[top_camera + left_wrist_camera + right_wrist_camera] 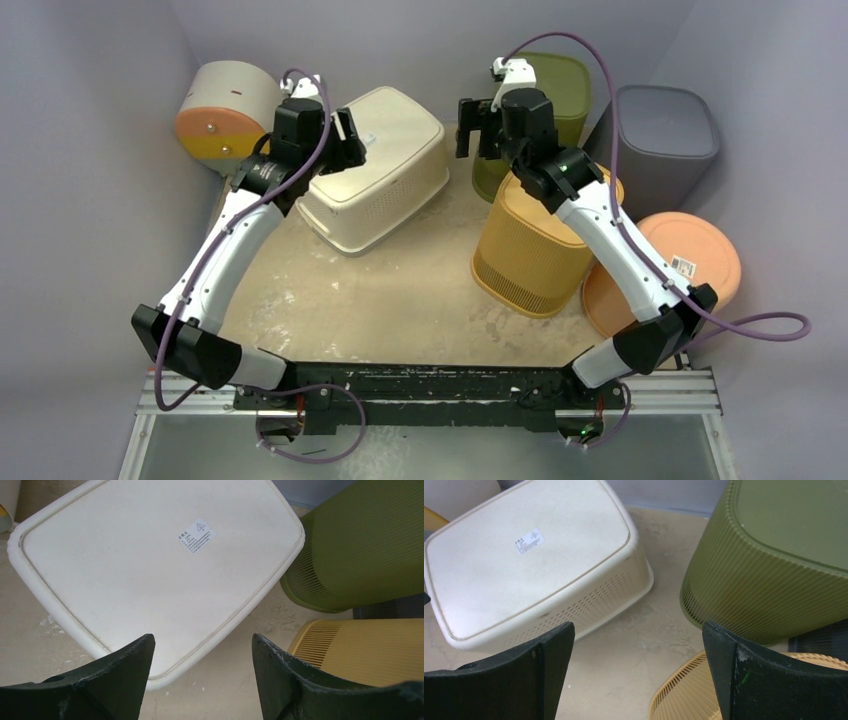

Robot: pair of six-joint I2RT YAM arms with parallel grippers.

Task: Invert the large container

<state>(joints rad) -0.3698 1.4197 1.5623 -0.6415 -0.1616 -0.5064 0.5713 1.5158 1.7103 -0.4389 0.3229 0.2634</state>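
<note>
The large container (385,175) is a cream perforated basket. It rests on the table with its flat base facing up, a small white label on that base. My left gripper (350,140) hovers over its left side, open and empty. In the left wrist view the base (150,575) fills the frame above the gripper (202,637), and nothing lies between the fingers. My right gripper (475,125) hangs open over the gap between the basket (524,570) and a green bin (774,560), its fingers wide apart around the gripper point (638,625) and holding nothing.
A green ribbed bin (555,95) stands at the back. A yellow ribbed bin (535,250) sits under the right arm, with an orange round one (690,265) and a grey bin (665,140) to its right. A cream-and-orange drum (225,110) lies at the back left.
</note>
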